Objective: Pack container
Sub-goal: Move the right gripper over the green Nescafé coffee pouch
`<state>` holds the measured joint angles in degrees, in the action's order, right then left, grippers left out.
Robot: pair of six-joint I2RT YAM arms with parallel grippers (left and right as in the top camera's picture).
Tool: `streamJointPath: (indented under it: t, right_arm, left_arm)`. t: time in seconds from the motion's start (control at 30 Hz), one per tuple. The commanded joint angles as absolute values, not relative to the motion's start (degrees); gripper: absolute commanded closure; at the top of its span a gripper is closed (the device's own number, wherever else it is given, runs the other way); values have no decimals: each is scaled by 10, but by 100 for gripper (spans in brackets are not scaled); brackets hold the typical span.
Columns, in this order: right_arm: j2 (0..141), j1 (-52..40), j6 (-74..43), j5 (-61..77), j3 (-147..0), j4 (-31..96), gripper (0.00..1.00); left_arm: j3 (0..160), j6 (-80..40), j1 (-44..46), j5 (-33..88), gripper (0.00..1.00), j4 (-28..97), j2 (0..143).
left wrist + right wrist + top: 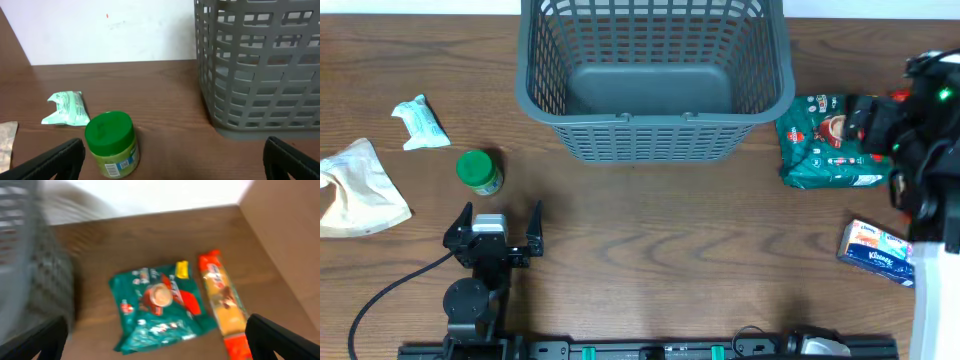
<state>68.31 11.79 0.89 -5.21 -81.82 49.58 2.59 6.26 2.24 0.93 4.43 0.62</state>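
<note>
One large grey slotted plastic basket (pixel 655 135) stands far centre; one green-lidded jar (pixel 478 170) left, one green foil packet (pixel 825 140) right. Open and empty: left gripper (pixel 503 208), right gripper (pixel 157 337).

One of each: basket (pixel 650 135), green-lidded jar (pixel 479 171) just ahead of left pincer (pixel 503 210), mint packet (pixel 421 123), beige bag (pixel 358 188), green pouch (pixel 825 145), orange biscuit pack (pixel 223 300), tissue pack (pixel 876 250).

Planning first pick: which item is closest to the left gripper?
The green-lidded jar, just ahead of the left gripper; the pale packet and beige bag lie farther.
</note>
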Motion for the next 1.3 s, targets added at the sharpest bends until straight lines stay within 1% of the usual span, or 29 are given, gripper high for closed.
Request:
streamJointPath:
  t: [0.0,0.13,0.23,0.33,0.6,0.97,1.13,1.27]
  right_arm:
    - [702,156,18,-55,-833,507,1]
    - [727,195,20,-54,-833,528,1]
    - [751,212,71,-5,-833,533,1]
    - [770,216,78,35,-833,534,1]
    - [782,217,78,9,-833,508,1]
    - [785,217,82,4,-832,525,1]
    - [823,217,98,5,-832,526,1]
    - [877,217,145,28,-833,525,1]
  left_arm:
    - [8,69,21,5,1,53,2]
    - [8,69,21,5,1,53,2]
    - [8,69,21,5,1,53,2]
    - [8,69,21,5,1,53,2]
    - [8,69,21,5,1,53,2]
    - [8,69,21,5,1,53,2]
    - [8,69,21,5,1,53,2]
    - [8,69,21,5,2,53,2]
